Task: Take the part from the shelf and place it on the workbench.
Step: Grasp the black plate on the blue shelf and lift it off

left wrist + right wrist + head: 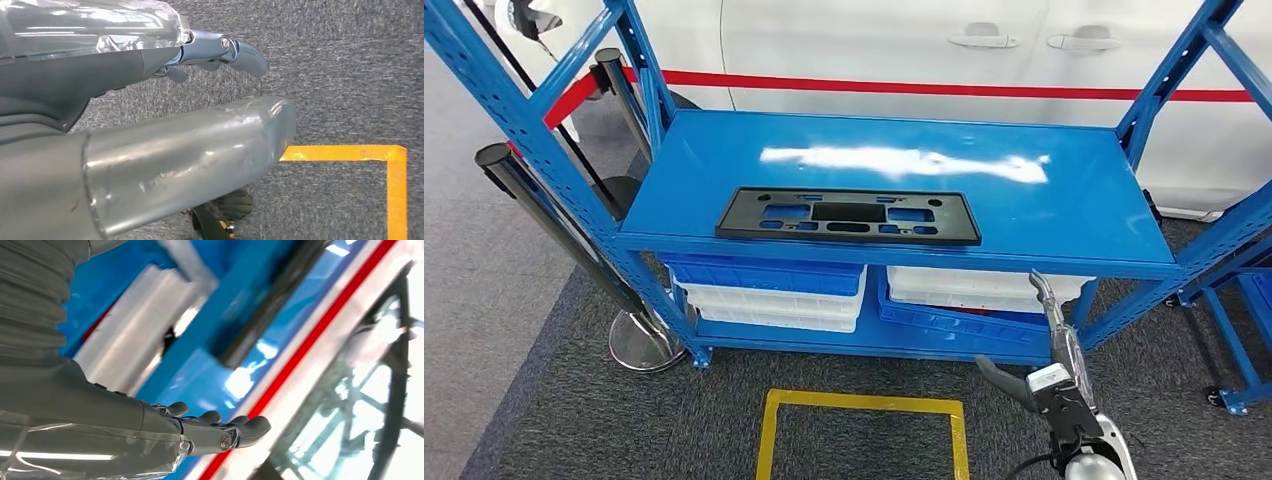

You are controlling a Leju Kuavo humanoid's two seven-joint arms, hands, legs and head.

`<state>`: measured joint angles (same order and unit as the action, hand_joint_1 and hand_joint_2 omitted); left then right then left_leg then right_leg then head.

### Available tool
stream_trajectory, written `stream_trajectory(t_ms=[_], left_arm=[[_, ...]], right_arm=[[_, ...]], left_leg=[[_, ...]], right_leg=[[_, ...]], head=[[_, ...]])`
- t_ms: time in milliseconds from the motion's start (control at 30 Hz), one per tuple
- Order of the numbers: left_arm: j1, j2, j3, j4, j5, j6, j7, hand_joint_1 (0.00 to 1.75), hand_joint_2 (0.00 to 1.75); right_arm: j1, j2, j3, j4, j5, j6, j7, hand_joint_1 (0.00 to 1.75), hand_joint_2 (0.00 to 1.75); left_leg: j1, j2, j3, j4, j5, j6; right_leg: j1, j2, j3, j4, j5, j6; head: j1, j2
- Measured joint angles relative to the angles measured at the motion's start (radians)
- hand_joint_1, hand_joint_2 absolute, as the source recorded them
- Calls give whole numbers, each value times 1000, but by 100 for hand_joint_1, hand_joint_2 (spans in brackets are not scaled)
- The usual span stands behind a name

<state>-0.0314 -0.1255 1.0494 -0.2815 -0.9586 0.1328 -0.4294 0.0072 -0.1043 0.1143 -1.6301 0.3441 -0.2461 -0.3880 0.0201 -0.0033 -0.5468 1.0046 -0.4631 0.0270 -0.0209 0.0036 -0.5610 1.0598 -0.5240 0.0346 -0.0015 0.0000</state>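
The reach is just begun: the empty, loosely extended right hand (1049, 330) is raised near the shelf (1084, 215), and must be carried far-left to the black part (848, 216).

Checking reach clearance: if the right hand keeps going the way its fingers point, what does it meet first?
Likely the front edge of the blue shelf: the right hand points up at it from below, short of the black part. Depth is uncertain.

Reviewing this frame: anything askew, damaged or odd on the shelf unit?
One thing: on the lower shelf, the blue tray under the right-hand white bins sits tilted, one end lower than the other. The black part lies flat and square on the top shelf, apparently intact.
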Motion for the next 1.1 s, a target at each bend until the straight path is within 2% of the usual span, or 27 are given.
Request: stream_trajectory(t_ms=[100,133,167,200,233,267,300,333,467,533,600,633,667,700,767,800,867,933,1000,1033,1100], left_arm=[[-6,-9,32,7,-32,0,-11,0,0],[-7,-12,42,10,-42,0,-14,0,0],[-8,-15,51,13,-52,0,-17,0,0],[-9,-17,61,16,-62,0,-21,0,0],[-10,-20,72,19,-72,0,-24,0,0],[-11,-22,83,22,-84,0,-28,0,0],[-13,-24,93,24,-95,0,-32,0,0],[-15,-25,101,25,-105,0,-35,0,0],[-21,-30,116,31,-133,0,-43,0,0],[-25,-32,120,33,-144,-1,-44,0,0],[-27,-32,123,35,-155,-1,-44,0,0],[-27,-32,123,36,-161,-1,-44,0,0],[-28,-32,123,36,-166,-2,-44,0,0],[-28,-32,124,37,-173,-2,-44,0,0],[-30,-32,124,38,-183,-3,-43,0,0],[-33,-32,124,38,-189,-3,-43,0,0],[-38,-32,123,38,-200,-3,-41,0,0],[-41,-32,123,39,-214,-4,-39,0,0],[-43,-34,122,41,-227,-5,-37,0,0],[-45,-35,121,41,-233,-5,-35,0,0],[-49,-35,121,42,-246,-6,-32,0,0]], right_arm=[[-4,-14,70,-59,-13,2,6,0,175],[-4,-18,94,-77,-15,2,10,0,175],[-4,-21,116,-93,-16,1,14,0,175],[-5,-25,138,-113,-16,0,17,0,175],[-7,-30,160,-134,-16,-2,21,0,175],[-11,-35,185,-156,-14,-6,25,0,175],[-15,-38,210,-177,-7,-12,28,0,175],[-18,-40,233,-193,4,-20,32,0,175],[-20,-40,279,-223,113,-72,44,0,175],[-21,-35,285,-233,186,-100,44,0,175],[-18,-28,284,-236,260,-125,33,0,175],[-15,-24,282,-236,296,-136,23,0,175],[-12,-21,279,-236,330,-148,13,0,175],[-9,-19,273,-236,364,-159,2,0,175],[-5,-15,258,-235,429,-181,-20,0,175],[-3,-13,248,-235,460,-193,-32,0,175],[3,-10,227,-233,523,-214,-54,0,175],[11,-7,204,-229,592,-235,-78,0,175],[18,-5,178,-223,661,-259,-103,0,175],[21,-4,165,-219,695,-271,-115,0,175],[30,-3,140,-205,760,-292,-137,0,175]], left_leg=[[2,2,2,-8,4,5],[3,1,3,-7,3,4],[4,0,4,-7,1,2],[6,-2,5,-4,-2,-2],[9,-3,7,0,-6,-9],[10,-5,7,6,-12,-17],[10,-5,6,13,-18,-26],[9,-6,5,17,-21,-34],[13,-4,2,26,-33,-59],[14,-2,-32,100,-77,-62],[12,-1,-99,234,-135,-61],[10,-1,-126,285,-147,-60],[9,-1,-139,303,-139,-56],[7,-1,-132,279,-113,-52],[2,-1,-78,154,-40,-37],[-2,-1,-51,94,-18,-30],[-9,-2,-28,40,-9,-22],[-10,-2,-28,31,-6,-17],[-6,0,-23,19,1,-5],[-4,1,-21,15,3,0],[-5,2,-22,13,4,5]], right_leg=[[-4,0,-94,179,-81,8],[-7,-1,-118,219,-87,11],[-10,-1,-126,225,-72,15],[-13,-2,-113,189,-37,18],[-17,-2,-86,124,6,21],[-17,-3,-57,59,35,23],[-16,-2,-35,7,54,19],[-14,0,-24,-20,58,13],[-7,2,-23,-27,52,-22],[-7,-1,-19,-30,51,-35],[-2,-2,-18,-30,48,-43],[2,-2,-17,-29,47,-45],[5,-2,-15,-29,46,-47],[8,-1,-12,-29,45,-48],[11,1,-6,-29,41,-47],[13,2,-4,-27,39,-44],[14,2,-6,-28,38,-35],[13,2,-7,-31,39,-23],[12,2,-16,-6,19,-13],[11,2,-34,33,-5,-9],[8,2,-96,157,-65,-2]], head=[[4,0],[4,0],[4,0],[4,0],[5,0],[6,0],[8,0],[8,0],[4,0],[0,0],[-4,0],[-5,0],[-5,0],[-5,0],[-5,0],[-5,0],[-5,0],[-5,0],[-3,0],[-2,0],[0,0]])
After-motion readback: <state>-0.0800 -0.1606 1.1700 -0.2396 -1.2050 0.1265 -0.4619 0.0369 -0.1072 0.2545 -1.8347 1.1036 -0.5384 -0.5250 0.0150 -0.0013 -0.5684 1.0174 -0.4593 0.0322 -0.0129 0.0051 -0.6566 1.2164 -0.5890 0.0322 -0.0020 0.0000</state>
